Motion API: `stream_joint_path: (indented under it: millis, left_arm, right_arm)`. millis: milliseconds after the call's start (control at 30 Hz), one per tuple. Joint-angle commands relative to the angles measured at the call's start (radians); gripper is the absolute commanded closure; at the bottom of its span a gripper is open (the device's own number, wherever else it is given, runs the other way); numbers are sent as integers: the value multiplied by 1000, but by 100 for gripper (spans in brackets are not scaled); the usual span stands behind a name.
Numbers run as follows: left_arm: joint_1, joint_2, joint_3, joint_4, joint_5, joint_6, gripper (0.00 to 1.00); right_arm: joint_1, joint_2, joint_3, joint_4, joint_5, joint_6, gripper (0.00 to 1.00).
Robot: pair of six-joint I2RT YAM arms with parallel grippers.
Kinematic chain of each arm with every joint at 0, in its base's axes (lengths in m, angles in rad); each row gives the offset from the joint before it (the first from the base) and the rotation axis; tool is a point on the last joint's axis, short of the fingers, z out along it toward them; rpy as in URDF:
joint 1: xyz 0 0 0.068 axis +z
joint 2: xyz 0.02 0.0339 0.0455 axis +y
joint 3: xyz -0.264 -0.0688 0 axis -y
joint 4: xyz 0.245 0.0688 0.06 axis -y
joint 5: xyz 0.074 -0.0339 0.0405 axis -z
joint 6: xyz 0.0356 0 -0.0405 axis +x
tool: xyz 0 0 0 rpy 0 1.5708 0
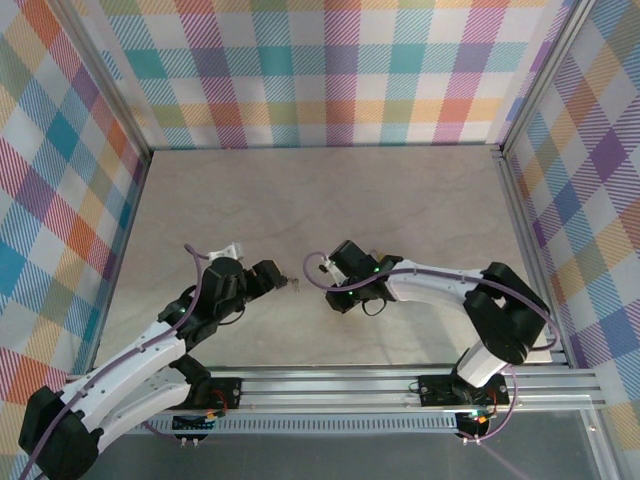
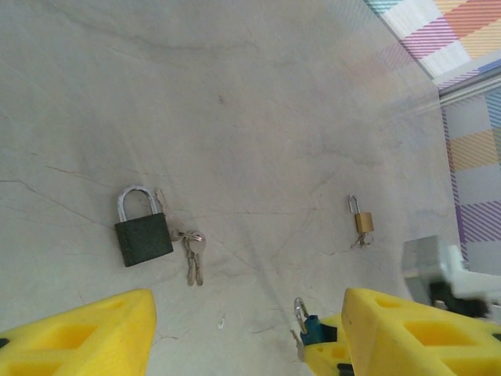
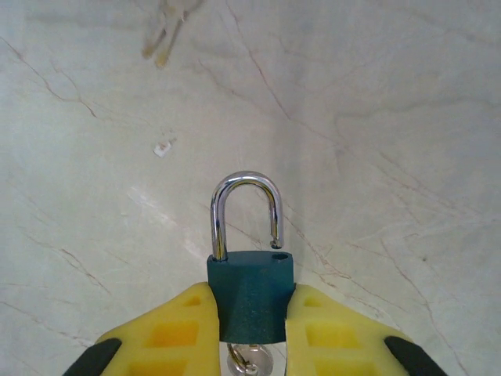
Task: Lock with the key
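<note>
A teal padlock [image 3: 250,294] is clamped by its body between the yellow fingers of my right gripper [image 3: 250,313]. Its steel shackle [image 3: 244,188] stands open, the free end lifted just out of its hole. A key on a ring [image 3: 254,366] sticks out of the padlock's underside. In the left wrist view the same padlock [image 2: 315,329] shows just beside my left gripper's right finger [image 2: 423,333]. My left gripper [image 2: 250,345] is open with nothing between its fingers. In the top view the two grippers [image 1: 272,278] [image 1: 318,285] face each other closely over the table.
A black padlock [image 2: 143,233] with a bunch of keys [image 2: 193,257] lies on the marbled table [image 2: 258,117]. A small brass padlock [image 2: 361,222] lies further right. Checked walls [image 1: 320,70] close in the table on three sides.
</note>
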Motion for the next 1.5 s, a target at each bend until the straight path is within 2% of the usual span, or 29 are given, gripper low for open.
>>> stream_joint_path:
  millis: [0, 333, 567, 933, 1467]
  left_arm:
    - [-6, 48, -10, 100, 44, -39, 36]
    - [-75, 247, 24, 279, 109, -105, 41]
    - [-122, 258, 40, 292, 106, -136, 44]
    - [-191, 342, 58, 355, 101, -181, 41]
    - [-211, 414, 77, 429, 105, -213, 57]
  right_arm:
    - [1, -67, -31, 98, -65, -4, 100]
    - [-1, -193, -95, 173, -115, -18, 100]
    - [-2, -200, -99, 178, -110, -19, 100]
    - [-2, -197, -96, 181, -123, -18, 100]
    - [-2, -218, -114, 208, -134, -12, 100]
